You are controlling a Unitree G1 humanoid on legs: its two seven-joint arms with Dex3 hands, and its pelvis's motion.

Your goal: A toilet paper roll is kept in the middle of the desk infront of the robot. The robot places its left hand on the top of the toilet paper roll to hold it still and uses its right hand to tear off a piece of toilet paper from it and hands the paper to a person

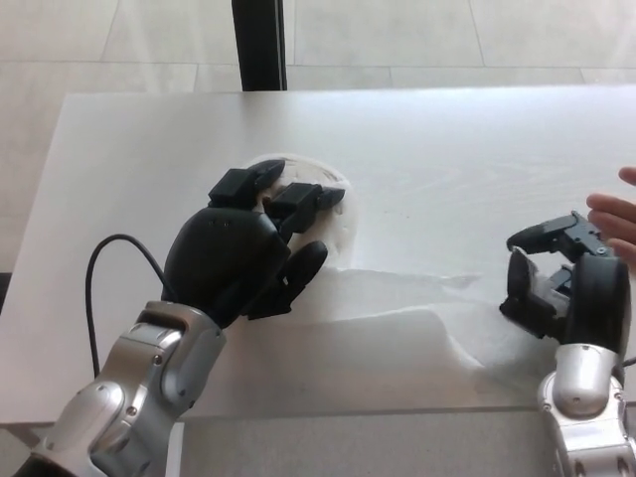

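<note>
The white toilet paper roll (333, 204) stands in the middle of the desk (149, 149). My left hand (243, 253) rests on top of it, fingers spread over the roll and covering most of it. A loose strip of paper (407, 313) runs from the roll to the right, slightly lifted off the desk with a shadow beneath. My right hand (558, 278) is just beyond the strip's right end near the desk's right edge. It is turned on its side, with its thumb and fingers curled.
A person's fingers (618, 214) reach in over the right edge of the desk, just beyond my right hand. A black cable (99, 273) loops beside my left forearm. A dark post (260, 45) stands behind the desk.
</note>
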